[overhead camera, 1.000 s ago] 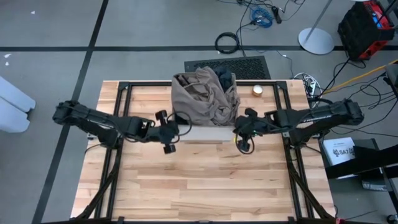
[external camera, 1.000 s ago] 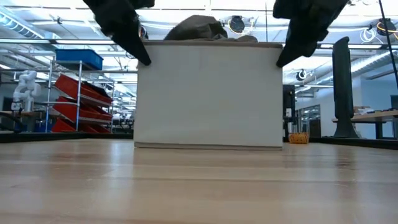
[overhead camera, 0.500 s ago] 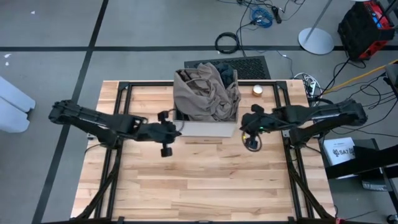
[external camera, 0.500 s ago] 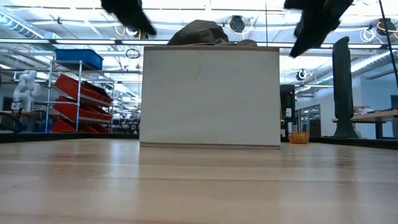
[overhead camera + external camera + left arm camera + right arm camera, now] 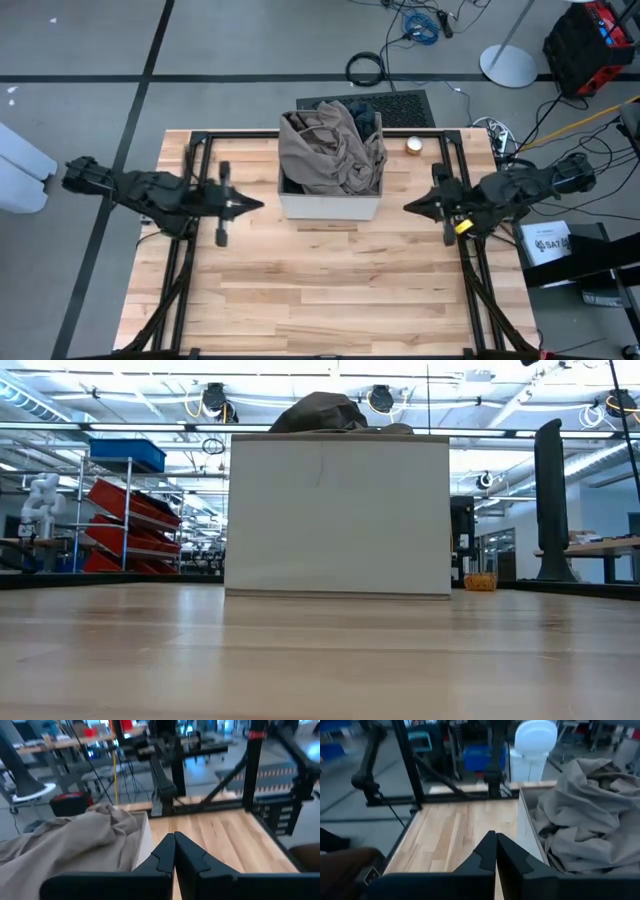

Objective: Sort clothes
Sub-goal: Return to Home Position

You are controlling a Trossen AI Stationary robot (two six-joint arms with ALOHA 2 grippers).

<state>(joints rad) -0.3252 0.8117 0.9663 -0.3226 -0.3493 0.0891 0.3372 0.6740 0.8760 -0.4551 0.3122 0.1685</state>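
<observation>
Clothes [image 5: 330, 150], a taupe heap with no clear long axis, fill the white organizer [image 5: 330, 207] at the middle of the tabletop's [image 5: 330, 290] far edge. Since a moment ago, the left gripper [image 5: 257, 203] has drawn back leftward from the organizer and the right gripper [image 5: 409, 206] rightward, both with fingers pressed together and empty.

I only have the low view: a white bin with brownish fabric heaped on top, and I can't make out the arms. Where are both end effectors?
Observer: The left end effector hangs left of the white bin, the right end effector right of it, both apart from it.
Operator: Holding anything?
Observer: No; the wrist views show both with fingers shut, empty.
Operator: What else is in the bin?
Observer: A dark piece behind the taupe-brown garment.
</observation>
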